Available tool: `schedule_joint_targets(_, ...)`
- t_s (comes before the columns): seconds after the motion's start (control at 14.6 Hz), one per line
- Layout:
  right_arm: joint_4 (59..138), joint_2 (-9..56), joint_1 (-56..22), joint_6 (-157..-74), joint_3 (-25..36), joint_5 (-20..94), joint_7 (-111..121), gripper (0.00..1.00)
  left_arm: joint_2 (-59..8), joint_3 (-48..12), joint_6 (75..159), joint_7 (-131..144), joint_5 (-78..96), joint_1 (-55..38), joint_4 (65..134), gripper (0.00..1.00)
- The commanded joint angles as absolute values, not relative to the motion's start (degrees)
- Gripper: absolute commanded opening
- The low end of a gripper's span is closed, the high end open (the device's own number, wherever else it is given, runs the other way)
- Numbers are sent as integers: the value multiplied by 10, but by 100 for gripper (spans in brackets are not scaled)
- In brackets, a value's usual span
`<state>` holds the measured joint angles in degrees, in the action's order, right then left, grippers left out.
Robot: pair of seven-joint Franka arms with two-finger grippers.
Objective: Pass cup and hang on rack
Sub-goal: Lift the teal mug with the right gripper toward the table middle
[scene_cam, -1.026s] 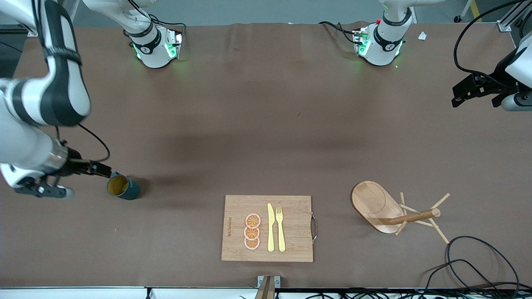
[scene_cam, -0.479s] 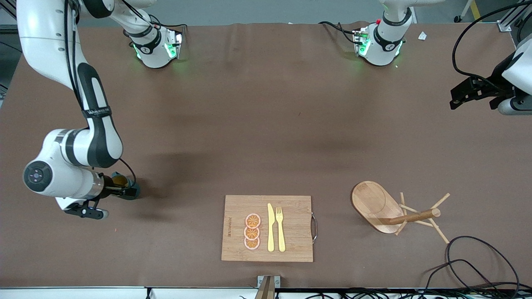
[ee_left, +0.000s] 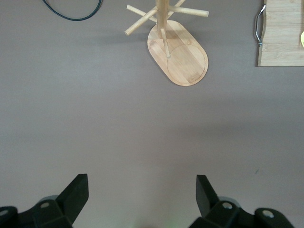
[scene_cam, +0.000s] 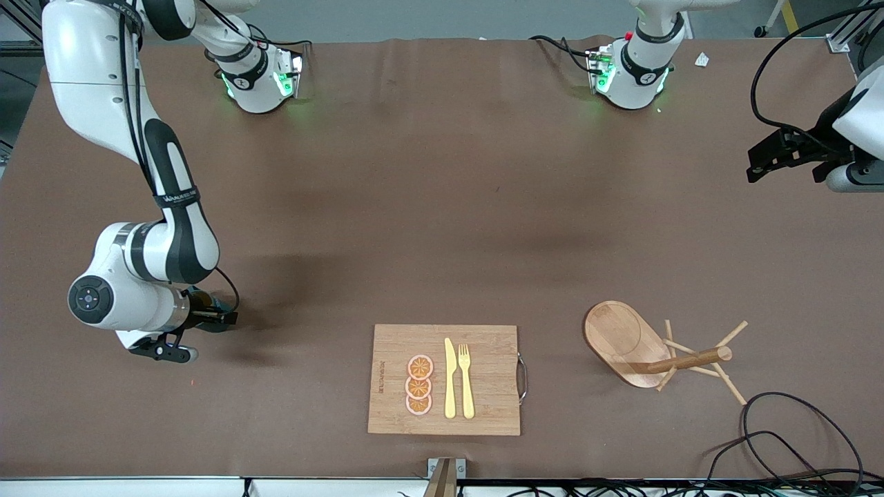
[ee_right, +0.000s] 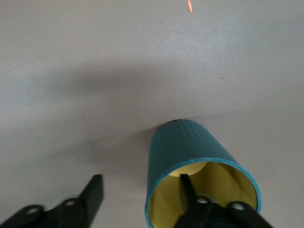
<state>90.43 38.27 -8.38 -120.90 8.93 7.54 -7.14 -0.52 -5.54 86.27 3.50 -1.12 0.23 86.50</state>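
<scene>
The dark teal cup (scene_cam: 217, 306) stands upright on the table at the right arm's end, mostly hidden under the right wrist. In the right wrist view the cup (ee_right: 190, 145) shows its ribbed wall and yellow inside. My right gripper (ee_right: 140, 179) is open at the cup's mouth, with one finger inside the cup and the other outside its wall; it also shows in the front view (scene_cam: 221, 318). The wooden rack (scene_cam: 618, 338) stands toward the left arm's end and also shows in the left wrist view (ee_left: 183, 59). My left gripper (scene_cam: 758, 163) is open and empty (ee_left: 142, 178), waiting above the table's end.
A bamboo cutting board (scene_cam: 483, 373) with a yellow knife, a fork and orange slices lies near the front edge, between cup and rack. Black cables (scene_cam: 780, 442) loop on the table nearer to the front camera than the rack.
My right arm has come down over the cup and the gripper has moved onto its mouth, so one finger now sits inside. The left arm has barely moved.
</scene>
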Motion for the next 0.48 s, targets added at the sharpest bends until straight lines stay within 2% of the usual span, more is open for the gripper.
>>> schedule_joint_targets(0.0, 915, 374, -83, -1216, 89, 82, -62, 23, -3, -55, 865, 25, -11, 4, 866, 100)
schedule_joint_targets(0.14, 914, 374, -81, -1216, 89, 82, -59, 16, -4, -55, 865, 25, -11, 6, 867, 100)
schedule_joint_targets(0.41, 911, 374, -76, -1215, 90, 81, -33, 8, -3, -55, 865, 25, -11, 7, 870, 100)
